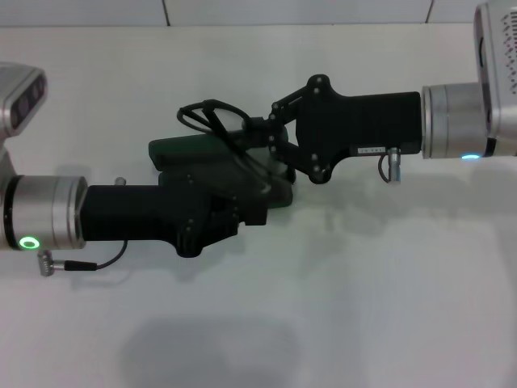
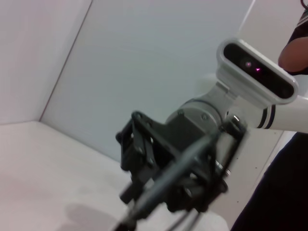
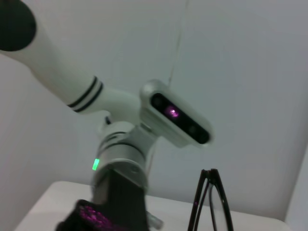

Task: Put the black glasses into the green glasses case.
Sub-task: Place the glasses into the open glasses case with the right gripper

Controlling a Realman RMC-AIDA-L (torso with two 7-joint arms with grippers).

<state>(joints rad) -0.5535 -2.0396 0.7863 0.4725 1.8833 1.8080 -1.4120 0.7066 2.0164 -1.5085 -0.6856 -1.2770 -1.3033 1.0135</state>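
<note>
head view: both arms meet near the middle of the white bench (image 1: 339, 307), a bit toward the far edge. the green glasses case (image 1: 187, 149) lies there, long side running left to right, mostly covered by the left gripper (image 1: 257, 212), which reaches in from the left edge and hovers well above the case's near side. can't tell if its fingers are spread or pressed together — they're lost in the dark clutter. the right gripper (image 1: 257, 133) comes in from the right edge, its fingers pinching the black glasses (image 1: 212, 120), which sit tilted over the far side of the case, one lens ring poking out past the case toward the far edge and a temple arm slanting back across it.

left wrist view: looks across at the right gripper (image 2: 144, 192) and its grey wrist; a dark blurry bar crosses in front of it, can't say what it is.

right wrist view: shows the left arm's wrist with a green light, plus the black glasses (image 3: 210, 199) standing up close — thin frame, folded-looking arms.
</note>
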